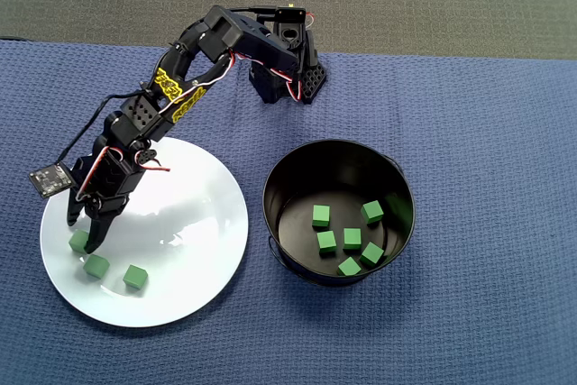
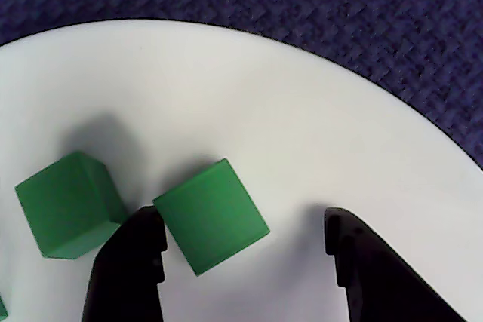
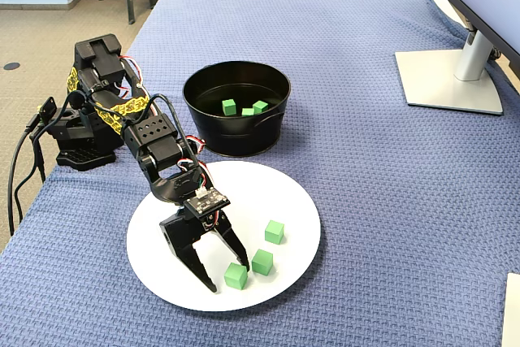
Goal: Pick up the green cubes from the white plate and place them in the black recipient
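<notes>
A: Where was the pincer (image 2: 245, 250) found?

B: It was seen spread over the plate (image 1: 194, 223), lowered around one cube (image 2: 210, 215). In the wrist view the left finger (image 2: 128, 265) was touching or nearly touching that cube's corner, while the right finger (image 2: 373, 273) was set well apart from it. Nothing was yet pinched.

A: And the other cubes?

B: Three were left on the plate, near its edge; a second cube (image 2: 68, 203) lay just beside the targeted one, behind the left finger. Six could be counted in the pot (image 1: 338, 212) from overhead.

A: What could be judged to go wrong?

B: The cube was turned at an angle to the fingers, so it might be caught by its corners and spun or squirted out when squeezed. The glossy plate could let it be pushed along instead of gripped. The neighbour could also be knocked by the left finger, perhaps towards the rim and onto the blue cloth (image 1: 469, 105) covering the surface.

A: Anything else?

B: A weak corner hold might be lost during the carry to the pot.
</notes>
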`<control>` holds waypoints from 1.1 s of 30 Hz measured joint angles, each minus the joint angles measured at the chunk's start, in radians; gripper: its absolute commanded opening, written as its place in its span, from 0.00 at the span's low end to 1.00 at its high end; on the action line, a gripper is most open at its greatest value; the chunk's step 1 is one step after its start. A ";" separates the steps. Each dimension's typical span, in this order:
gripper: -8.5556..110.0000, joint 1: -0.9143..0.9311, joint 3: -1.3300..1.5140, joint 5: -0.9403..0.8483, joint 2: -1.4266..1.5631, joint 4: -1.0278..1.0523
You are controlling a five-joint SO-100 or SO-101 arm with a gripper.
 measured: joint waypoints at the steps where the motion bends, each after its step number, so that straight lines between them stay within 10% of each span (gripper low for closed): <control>1: 0.21 0.000 0.000 0.000 -0.003 0.000; 22: 0.07 0.000 0.025 0.072 0.029 0.046; 33: 0.07 -0.057 0.604 0.413 0.752 0.183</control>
